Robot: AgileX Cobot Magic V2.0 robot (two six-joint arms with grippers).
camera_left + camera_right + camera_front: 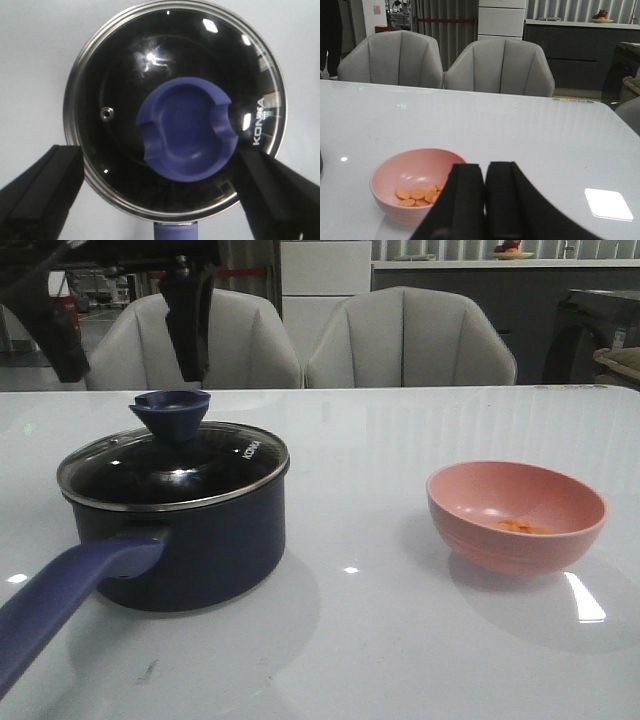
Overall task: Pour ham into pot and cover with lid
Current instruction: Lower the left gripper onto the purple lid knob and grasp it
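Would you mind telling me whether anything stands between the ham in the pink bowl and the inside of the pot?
Yes: the round clear glass lid sits closed on the dark navy pot, so the orange ham slices cannot go in until it is lifted.

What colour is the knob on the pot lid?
Blue, a deep purplish shade; the knob shows best in the left wrist view.

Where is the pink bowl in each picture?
Front view: the pink bowl sits on the right part of the white table, apart from the pot.
Left wrist view: not in it; only the lid shows there.
Right wrist view: at the lower left, just beyond the shut right pincer.
Shared landmark: the orange ham bits inside it.
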